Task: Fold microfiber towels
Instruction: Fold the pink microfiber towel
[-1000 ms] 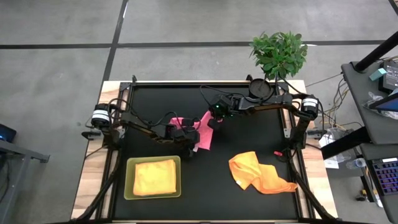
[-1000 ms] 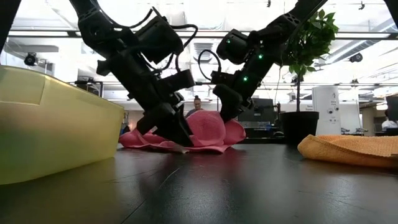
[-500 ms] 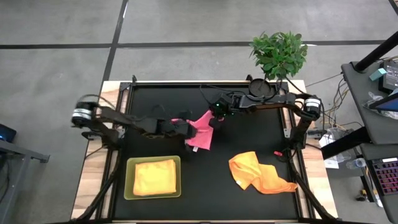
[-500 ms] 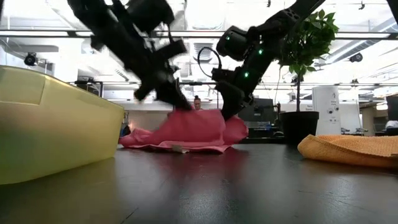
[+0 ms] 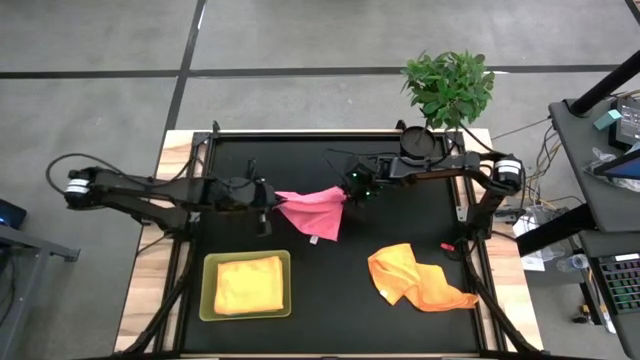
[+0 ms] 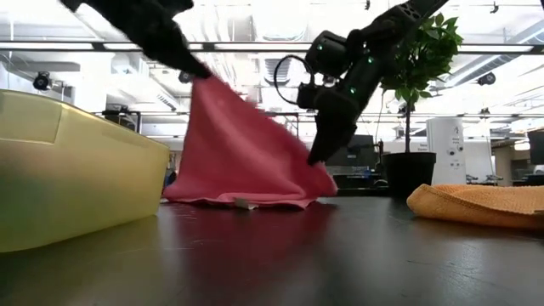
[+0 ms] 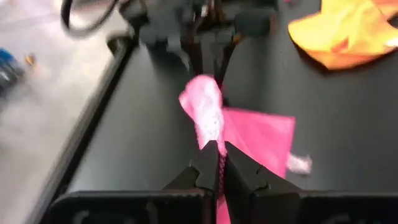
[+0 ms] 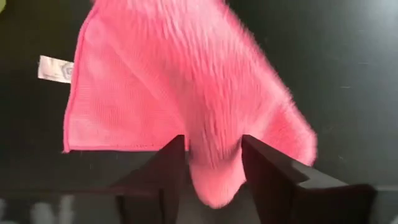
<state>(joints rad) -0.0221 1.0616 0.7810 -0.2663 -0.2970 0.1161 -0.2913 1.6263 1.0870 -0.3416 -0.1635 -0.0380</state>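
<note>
A pink towel point(image 5: 315, 212) stands at the table's middle, pulled up into a slanting sheet point(image 6: 246, 153), its lower edge point(image 6: 238, 201) on the table. My left gripper point(image 5: 268, 203) is shut on its raised left corner. My right gripper point(image 5: 345, 197) stands open at the towel's right end, low over the table, with a fold of the cloth point(image 8: 214, 174) between its fingers. A yellow towel point(image 5: 248, 285) lies in the lime-green tray point(image 5: 208, 290). An orange towel point(image 5: 415, 278) lies crumpled at the near right. My left gripper pinches the pink towel's raised corner point(image 7: 211, 134) between its two shut fingers, coming from the table's left. The cloth runs taut from that corner down to the edge that lies on the table. My right gripper has the towel's right-hand fold between its open fingers point(image 8: 177, 155); whether they touch the cloth I cannot tell.
The tray point(image 6: 76, 170) stands at the near left. A potted plant point(image 5: 450, 85) stands beyond the far right corner. A white tag point(image 8: 53, 68) sticks out from the pink towel's near edge.
My left gripper has gone up and toward the table's left edge with a corner of the pink towel. The towel, which lay low and bunched, now rises as a taut slanting sheet; its lower edge and right end have stayed on the table.
</note>
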